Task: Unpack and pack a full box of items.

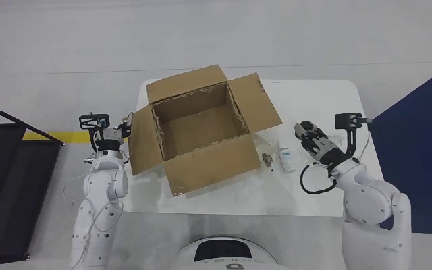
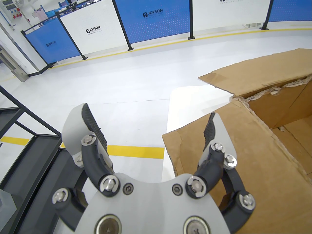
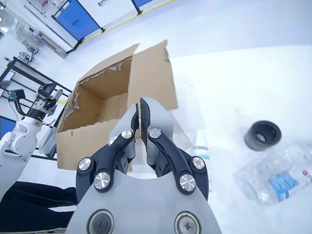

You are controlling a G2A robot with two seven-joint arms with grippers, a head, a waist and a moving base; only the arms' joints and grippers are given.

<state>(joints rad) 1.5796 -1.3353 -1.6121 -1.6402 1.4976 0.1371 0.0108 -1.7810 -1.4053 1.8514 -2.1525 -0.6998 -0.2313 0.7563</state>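
The box (image 1: 199, 131) stands open mid-tabletop, flaps splayed, and what shows of its inside looks bare. Just right of it lie a ring (image 3: 263, 135) and a crumpled clear bottle (image 3: 275, 179). The right hand (image 3: 139, 108) hangs above them, fingers pressed together on nothing. The left hand (image 2: 148, 113) is spread wide at the box's left flap (image 2: 219, 147). The likeliest trouble is that the ring, standing on its end, slides away if nudged. The soft bottle may also squirt out of a pinch, and the left hand could shove the box by catching that flap. The tabletop (image 1: 317, 101) is white and smooth. Around it are a pale floor (image 2: 121, 74) with a yellow line (image 2: 136, 151), blue and white partitions (image 2: 156, 18) far off, and a black rack (image 2: 29, 161) at left.
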